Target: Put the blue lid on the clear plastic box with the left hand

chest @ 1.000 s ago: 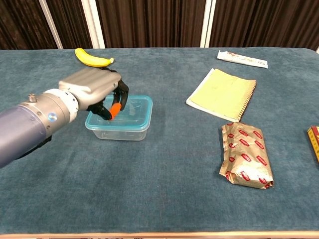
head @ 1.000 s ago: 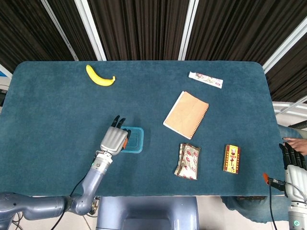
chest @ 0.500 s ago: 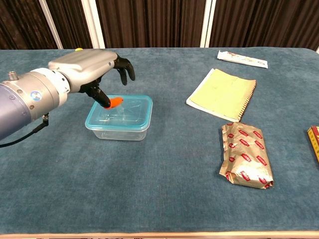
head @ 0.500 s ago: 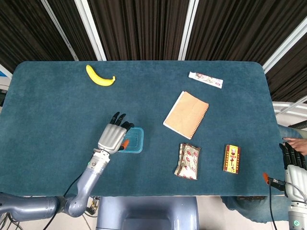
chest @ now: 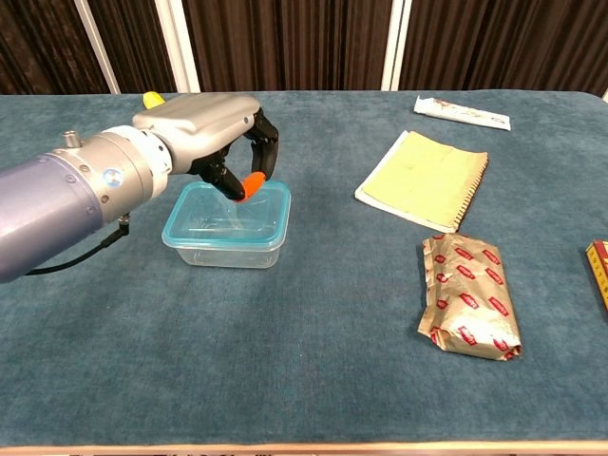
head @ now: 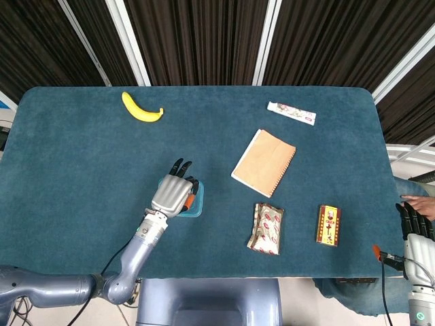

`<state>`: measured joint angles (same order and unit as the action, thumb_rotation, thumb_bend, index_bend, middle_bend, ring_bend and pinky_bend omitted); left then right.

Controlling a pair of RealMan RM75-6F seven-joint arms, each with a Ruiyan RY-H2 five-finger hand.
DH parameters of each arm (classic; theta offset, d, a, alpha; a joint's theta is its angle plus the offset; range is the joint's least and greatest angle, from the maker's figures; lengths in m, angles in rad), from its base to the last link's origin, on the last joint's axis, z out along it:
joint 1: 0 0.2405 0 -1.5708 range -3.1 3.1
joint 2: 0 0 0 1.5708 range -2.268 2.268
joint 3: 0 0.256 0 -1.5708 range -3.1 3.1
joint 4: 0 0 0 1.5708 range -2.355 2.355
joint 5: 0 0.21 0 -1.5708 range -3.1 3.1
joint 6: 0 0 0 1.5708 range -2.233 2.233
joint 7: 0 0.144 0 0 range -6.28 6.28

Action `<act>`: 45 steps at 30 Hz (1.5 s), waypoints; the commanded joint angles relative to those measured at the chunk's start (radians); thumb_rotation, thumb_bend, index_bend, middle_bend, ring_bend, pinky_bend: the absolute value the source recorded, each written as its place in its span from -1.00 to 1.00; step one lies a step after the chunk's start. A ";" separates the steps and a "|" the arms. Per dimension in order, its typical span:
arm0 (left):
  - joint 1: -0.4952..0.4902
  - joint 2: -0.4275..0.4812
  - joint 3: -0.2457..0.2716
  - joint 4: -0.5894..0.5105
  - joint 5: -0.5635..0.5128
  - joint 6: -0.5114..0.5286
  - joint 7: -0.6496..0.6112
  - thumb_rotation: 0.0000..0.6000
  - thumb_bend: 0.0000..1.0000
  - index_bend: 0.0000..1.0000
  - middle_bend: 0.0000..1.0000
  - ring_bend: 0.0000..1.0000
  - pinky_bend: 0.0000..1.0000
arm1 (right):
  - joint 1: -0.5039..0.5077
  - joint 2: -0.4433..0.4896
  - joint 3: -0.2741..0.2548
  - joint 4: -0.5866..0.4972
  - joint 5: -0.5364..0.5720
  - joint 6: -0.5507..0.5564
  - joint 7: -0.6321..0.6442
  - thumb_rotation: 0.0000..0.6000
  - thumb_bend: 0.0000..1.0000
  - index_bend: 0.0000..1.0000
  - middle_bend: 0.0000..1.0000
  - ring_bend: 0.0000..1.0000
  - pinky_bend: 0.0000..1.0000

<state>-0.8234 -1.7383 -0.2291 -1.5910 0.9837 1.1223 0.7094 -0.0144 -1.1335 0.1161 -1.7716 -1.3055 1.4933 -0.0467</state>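
Since half a second ago, your left hand has moved a little right from over the left part of the clear plastic box to hover over its far right corner. Its fingers are curled downward with nothing between them. The blue lid sits level on the box rim, toward the left of the counter, so the placing looks done; a press on the corners may be all that's left.

From the chest view you see the gap between fingertips and lid, and the lid's even seating. Overhead, the hand covers most of the box, showing only its blue edge. Only the head view shows your right hand, idle past the counter's right edge, fingers loosely extended, holding nothing.
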 commanded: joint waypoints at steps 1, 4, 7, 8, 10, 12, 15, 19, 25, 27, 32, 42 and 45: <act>-0.001 -0.004 0.008 0.004 0.004 0.004 0.000 1.00 0.08 0.30 0.08 -0.83 -1.00 | 0.000 0.000 0.000 0.000 0.001 -0.001 0.000 1.00 -0.46 -0.91 -1.00 -1.00 -1.00; -0.002 -0.008 0.016 0.010 0.005 0.001 0.000 1.00 0.09 0.33 0.09 -0.82 -1.00 | 0.000 0.000 0.000 0.000 0.001 0.000 0.000 1.00 -0.46 -0.91 -1.00 -1.00 -1.00; -0.004 -0.013 0.019 0.016 0.004 -0.006 -0.007 1.00 0.09 0.33 0.09 -0.82 -1.00 | 0.000 0.000 0.000 0.000 0.002 -0.001 -0.001 1.00 -0.46 -0.91 -1.00 -1.00 -1.00; -0.005 -0.015 0.020 0.019 0.004 -0.007 -0.010 1.00 0.09 0.33 0.09 -0.82 -1.00 | 0.000 0.000 0.000 0.000 0.002 -0.001 -0.001 1.00 -0.46 -0.91 -1.00 -1.00 -1.00; -0.006 -0.018 0.023 0.024 0.008 -0.008 -0.013 1.00 0.09 0.34 0.09 -0.82 -1.00 | 0.000 0.000 0.000 -0.001 0.002 -0.001 -0.001 1.00 -0.46 -0.91 -1.00 -1.00 -1.00; -0.007 -0.021 0.026 0.027 0.013 -0.007 -0.014 1.00 0.10 0.36 0.10 -0.82 -1.00 | 0.000 0.001 0.000 -0.001 0.003 -0.001 -0.001 1.00 -0.46 -0.91 -1.00 -1.00 -1.00; -0.006 -0.023 0.034 0.025 0.021 -0.008 -0.017 1.00 0.10 0.37 0.10 -0.82 -1.00 | 0.000 0.001 0.000 -0.001 0.004 -0.003 0.000 1.00 -0.46 -0.91 -1.00 -1.00 -1.00; -0.004 -0.021 0.049 0.014 0.029 -0.010 -0.014 1.00 0.11 0.38 0.10 -0.82 -1.00 | 0.000 0.002 0.000 -0.002 0.003 -0.003 0.000 1.00 -0.46 -0.91 -1.00 -1.00 -1.00; -0.003 -0.014 0.067 -0.011 -0.007 -0.028 0.014 1.00 0.11 0.37 0.10 -0.82 -1.00 | 0.000 0.001 -0.001 -0.001 0.001 -0.003 -0.001 1.00 -0.46 -0.91 -1.00 -1.00 -1.00; -0.004 -0.017 0.071 -0.007 -0.006 -0.025 0.021 1.00 0.11 0.37 0.10 -0.82 -1.00 | 0.000 0.001 -0.001 -0.001 0.002 -0.003 -0.001 1.00 -0.46 -0.91 -1.00 -1.00 -1.00; -0.004 -0.023 0.083 -0.001 -0.006 -0.029 0.026 1.00 0.11 0.38 0.11 -0.82 -1.00 | 0.001 0.002 -0.001 0.000 0.003 -0.003 -0.001 1.00 -0.46 -0.91 -1.00 -1.00 -1.00; 0.000 -0.030 0.106 0.012 0.014 -0.017 0.044 1.00 0.11 0.38 0.12 -0.82 -1.00 | 0.001 0.002 0.000 -0.001 0.003 -0.003 0.000 1.00 -0.46 -0.91 -1.00 -1.00 -1.00; 0.001 -0.035 0.111 0.021 0.014 -0.016 0.051 1.00 0.11 0.38 0.12 -0.82 -1.00 | 0.001 0.002 -0.001 -0.002 0.003 -0.004 0.000 1.00 -0.46 -0.91 -1.00 -1.00 -1.00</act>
<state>-0.8223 -1.7717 -0.1194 -1.5713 0.9975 1.1061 0.7590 -0.0135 -1.1311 0.1155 -1.7732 -1.3021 1.4893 -0.0469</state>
